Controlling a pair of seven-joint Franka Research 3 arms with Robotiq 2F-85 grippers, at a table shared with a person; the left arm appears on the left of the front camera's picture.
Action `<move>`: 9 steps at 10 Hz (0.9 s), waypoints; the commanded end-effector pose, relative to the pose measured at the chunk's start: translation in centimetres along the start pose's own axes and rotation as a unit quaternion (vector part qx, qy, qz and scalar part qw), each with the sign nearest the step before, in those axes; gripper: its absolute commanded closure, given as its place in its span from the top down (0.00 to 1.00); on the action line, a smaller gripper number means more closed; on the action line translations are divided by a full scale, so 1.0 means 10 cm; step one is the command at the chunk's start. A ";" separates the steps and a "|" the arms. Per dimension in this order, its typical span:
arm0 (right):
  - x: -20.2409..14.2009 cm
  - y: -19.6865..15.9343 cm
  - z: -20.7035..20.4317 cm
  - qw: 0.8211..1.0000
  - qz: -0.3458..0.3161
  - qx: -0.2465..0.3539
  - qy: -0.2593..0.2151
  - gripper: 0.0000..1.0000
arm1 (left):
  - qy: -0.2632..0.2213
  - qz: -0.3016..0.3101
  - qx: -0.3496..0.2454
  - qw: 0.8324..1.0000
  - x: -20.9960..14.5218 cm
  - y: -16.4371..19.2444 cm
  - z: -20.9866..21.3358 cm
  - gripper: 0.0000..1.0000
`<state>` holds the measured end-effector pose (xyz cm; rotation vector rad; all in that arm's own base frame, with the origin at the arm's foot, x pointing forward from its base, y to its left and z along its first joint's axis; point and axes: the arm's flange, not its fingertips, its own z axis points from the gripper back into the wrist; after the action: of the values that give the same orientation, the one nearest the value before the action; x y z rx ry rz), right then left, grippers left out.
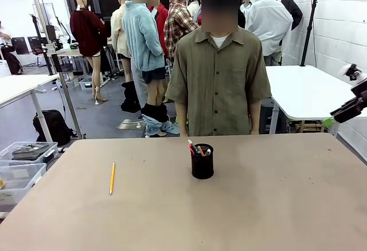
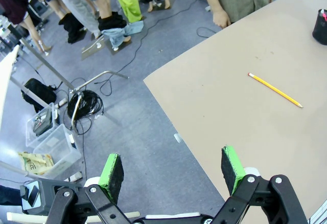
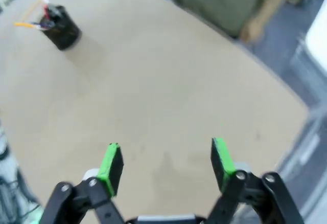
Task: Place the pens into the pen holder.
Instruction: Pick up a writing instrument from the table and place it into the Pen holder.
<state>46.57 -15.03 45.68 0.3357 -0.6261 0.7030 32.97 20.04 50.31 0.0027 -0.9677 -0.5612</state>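
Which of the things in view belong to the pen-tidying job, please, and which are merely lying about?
Job in hand: yellow pencil, lying loose; black mesh pen holder; pens already standing in it.

Lying about: clear plastic bins, black backpack and coiled cable, all on the floor.

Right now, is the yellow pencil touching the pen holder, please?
Apart: the front view shows bare table between the pencil and the pen holder.
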 end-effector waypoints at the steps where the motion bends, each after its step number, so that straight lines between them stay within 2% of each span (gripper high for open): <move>1: -0.10 0.02 0.19 0.994 -0.093 0.000 0.049 0.85 | -0.002 -0.001 0.004 1.000 -0.01 0.02 -0.02 1.00; 3: -0.44 -0.07 0.45 0.992 -0.098 -0.034 0.065 0.85 | -0.002 -0.001 0.004 1.000 -0.01 0.02 -0.02 1.00; 5: -0.84 -0.23 0.59 0.990 -0.122 -0.049 0.046 0.85 | -0.002 -0.001 0.004 1.000 -0.01 0.02 -0.02 1.00; 7: -0.93 -0.24 0.43 0.991 -0.126 -0.031 0.028 0.85 | 0.000 0.000 0.000 1.000 0.00 0.00 0.00 1.00; 8: -0.87 -0.29 0.65 0.989 -0.132 -0.053 0.051 0.85 | 0.023 0.006 -0.007 1.000 0.28 -0.16 -0.05 1.00; 9: -0.87 -0.29 0.65 0.989 -0.132 -0.053 0.051 0.85 | 0.040 0.006 0.002 0.999 0.59 -0.33 -0.09 1.00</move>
<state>40.25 -24.73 44.23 0.2893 -0.5136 0.4246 33.95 16.95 51.67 0.0045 -0.9433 -0.5732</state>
